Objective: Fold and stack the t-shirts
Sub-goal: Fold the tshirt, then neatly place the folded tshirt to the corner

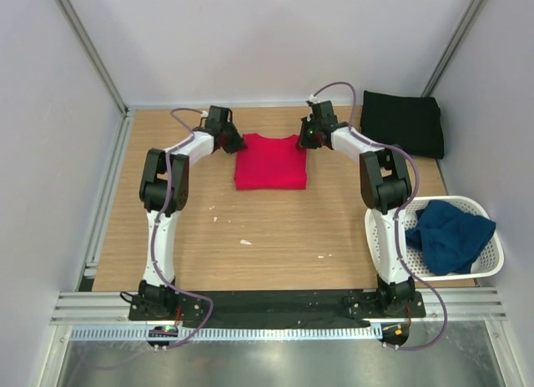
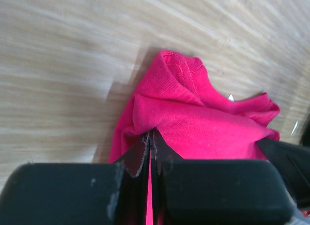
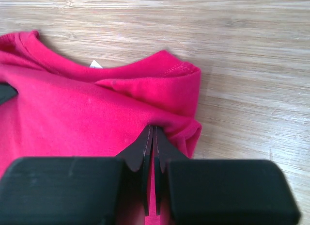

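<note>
The bright red t-shirt (image 1: 269, 163) lies folded into a rough square on the far middle of the table. My left gripper (image 1: 234, 143) is shut on its far left corner; the left wrist view shows red cloth (image 2: 203, 123) pinched between the jaws. My right gripper (image 1: 305, 139) is shut on its far right corner by the collar (image 3: 145, 72). The black t-shirt (image 1: 403, 123) lies folded at the far right. The navy blue t-shirt (image 1: 451, 237) is crumpled in the white basket (image 1: 494, 259).
The basket stands at the right edge next to the right arm's base. A few small white specks (image 1: 245, 242) lie on the wooden table in front of the red shirt. Walls close in the left, far and right sides.
</note>
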Motion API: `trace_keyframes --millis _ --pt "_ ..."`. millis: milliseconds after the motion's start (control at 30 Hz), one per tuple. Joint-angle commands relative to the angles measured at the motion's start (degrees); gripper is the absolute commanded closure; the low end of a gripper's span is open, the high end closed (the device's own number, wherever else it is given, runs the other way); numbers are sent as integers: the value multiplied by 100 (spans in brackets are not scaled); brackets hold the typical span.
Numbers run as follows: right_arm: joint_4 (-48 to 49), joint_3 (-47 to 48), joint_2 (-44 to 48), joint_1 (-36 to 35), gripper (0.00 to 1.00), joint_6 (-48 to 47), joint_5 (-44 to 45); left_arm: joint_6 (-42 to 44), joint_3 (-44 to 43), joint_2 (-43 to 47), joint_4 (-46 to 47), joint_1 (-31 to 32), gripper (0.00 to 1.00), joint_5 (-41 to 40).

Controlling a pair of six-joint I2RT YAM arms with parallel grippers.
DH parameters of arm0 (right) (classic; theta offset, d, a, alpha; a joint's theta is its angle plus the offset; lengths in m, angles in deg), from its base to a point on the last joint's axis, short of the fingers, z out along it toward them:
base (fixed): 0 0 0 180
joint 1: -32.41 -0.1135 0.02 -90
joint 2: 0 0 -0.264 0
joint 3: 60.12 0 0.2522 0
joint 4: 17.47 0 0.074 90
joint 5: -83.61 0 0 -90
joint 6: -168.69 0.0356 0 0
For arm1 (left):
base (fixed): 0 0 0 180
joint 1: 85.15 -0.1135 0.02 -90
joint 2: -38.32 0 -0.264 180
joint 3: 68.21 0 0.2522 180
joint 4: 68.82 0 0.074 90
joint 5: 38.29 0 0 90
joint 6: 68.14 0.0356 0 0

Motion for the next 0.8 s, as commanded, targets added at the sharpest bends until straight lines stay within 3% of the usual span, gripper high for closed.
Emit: trace_keyframes --millis 0,100,233,267,333,367,433,533,767 --pt "69 206 54 -6 91 -167 156 43 -444 -99 -20 -39 100 -464" --pt "-98 232 300 -6 87 -228 147 254 -594 -91 -240 -39 100 -316" --pt "-765 417 827 -6 56 -298 305 754 -621 444 -574 -30 91 -183" --pt "-940 339 1072 -6 39 -203 349 860 -621 584 -653 -30 64 -288" --pt "-994 137 1380 -6 23 -53 437 1133 -621 1085 -952 -39 32 -411" --pt "-995 -143 1660 -6 8 113 472 1395 -621 1270 -1048 -30 3 -447" --pt "-942 -425 1864 -6 2 290 560 1616 -577 1760 -1356 -30 0 -482" --pt "-662 -918 1936 3 1 518 500 1906 -174 2419 -1612 -39 0 -657" --pt "-328 -1086 1251 -6 15 1054 235 1916 706 3467 -1954 -101 0 -1053"
